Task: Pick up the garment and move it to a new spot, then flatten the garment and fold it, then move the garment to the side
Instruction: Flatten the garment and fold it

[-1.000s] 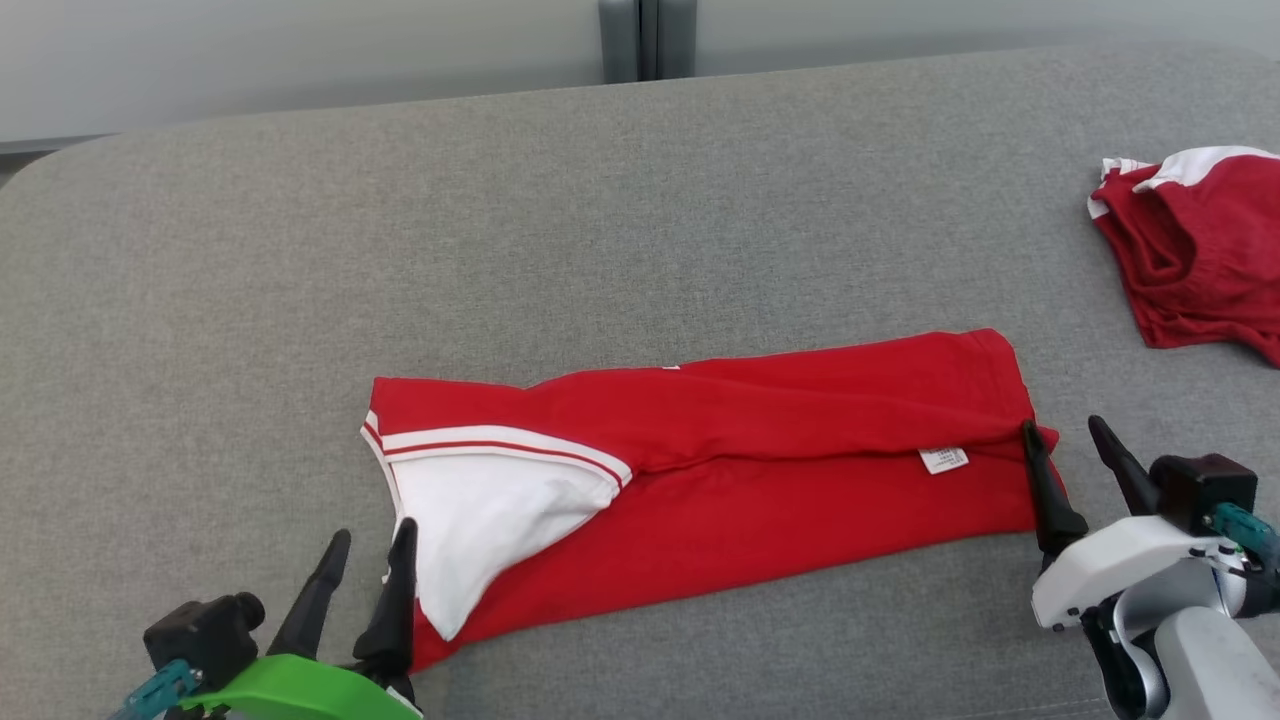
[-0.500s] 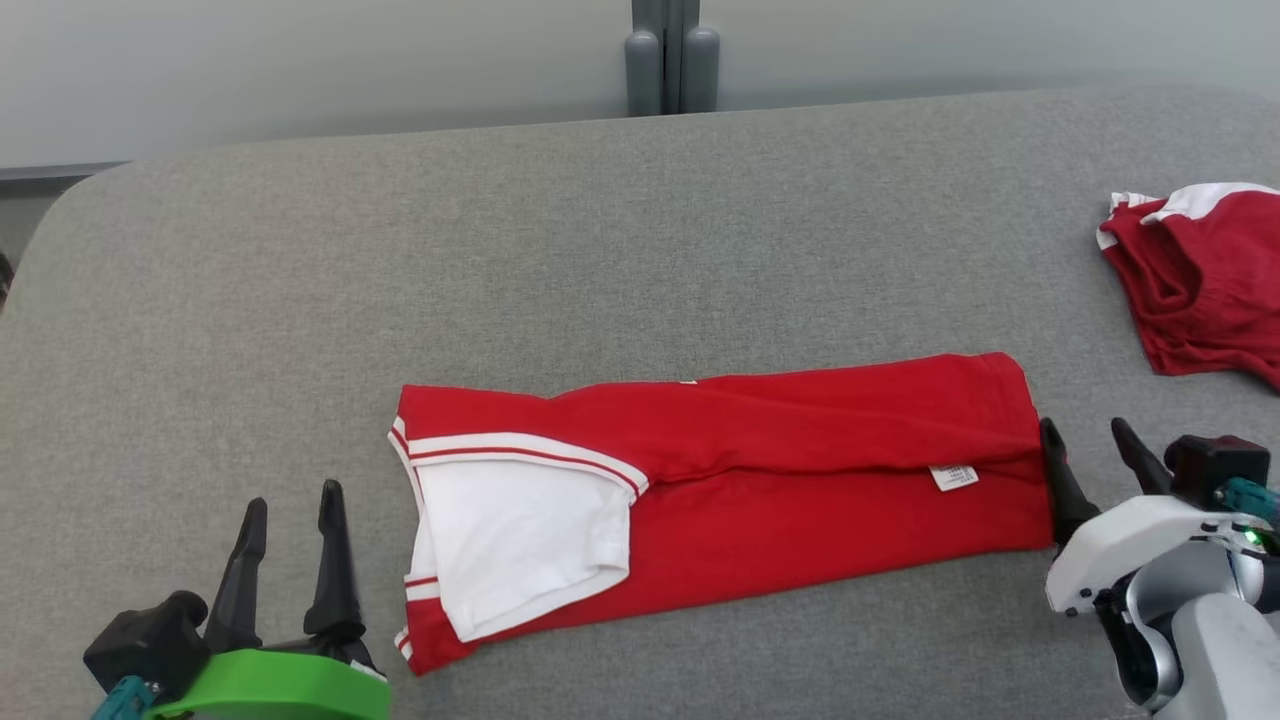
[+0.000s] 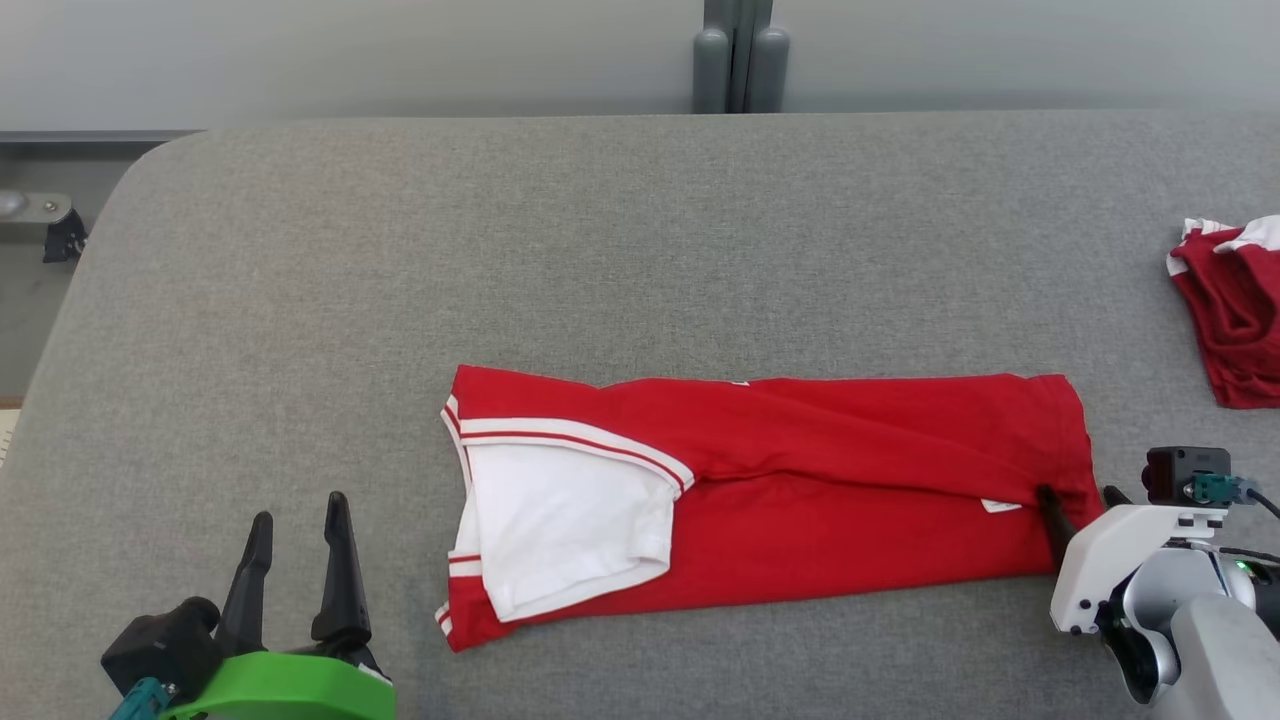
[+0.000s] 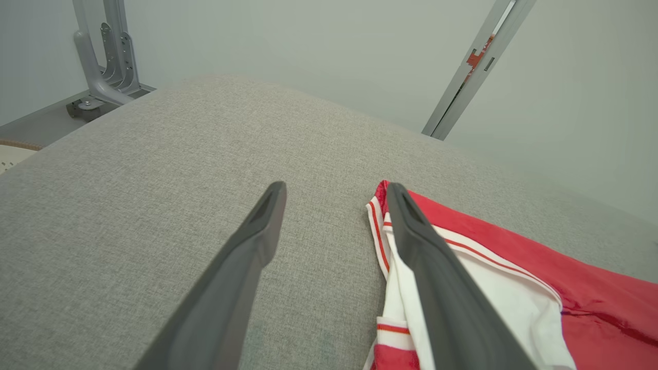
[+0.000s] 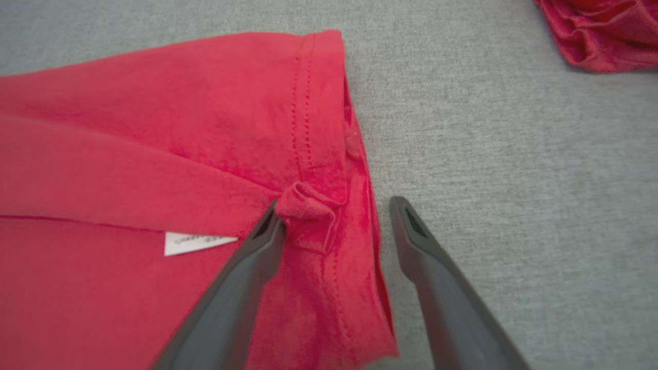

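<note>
— So, how does the red folded fabric garment (image 3: 800,500) lie?

— Its long axis runs left to right across the grey fabric-covered table (image 3: 600,250), toward the near edge. The white sleeve panel (image 3: 560,520) with red stripes is at the robot's left end, and the stitched hem is at the right end.

— And the grippers?

— The left gripper (image 3: 300,510) hovers spread open over bare table, near the sleeve end but apart from it, holding nothing. The right gripper (image 3: 1078,492) is parted too, straddling the hem. One finger is over the red cloth beside a small bunched fold and a white label (image 5: 198,242), the other over the grey surface. Nothing is clamped.

— Room to move?

— Broad bare surface lies behind the garment and to its left, up to the rounded far-left corner. On the right, a crumpled red-and-white garment (image 3: 1235,320) lies well apart, at the edge of the head view.
</note>
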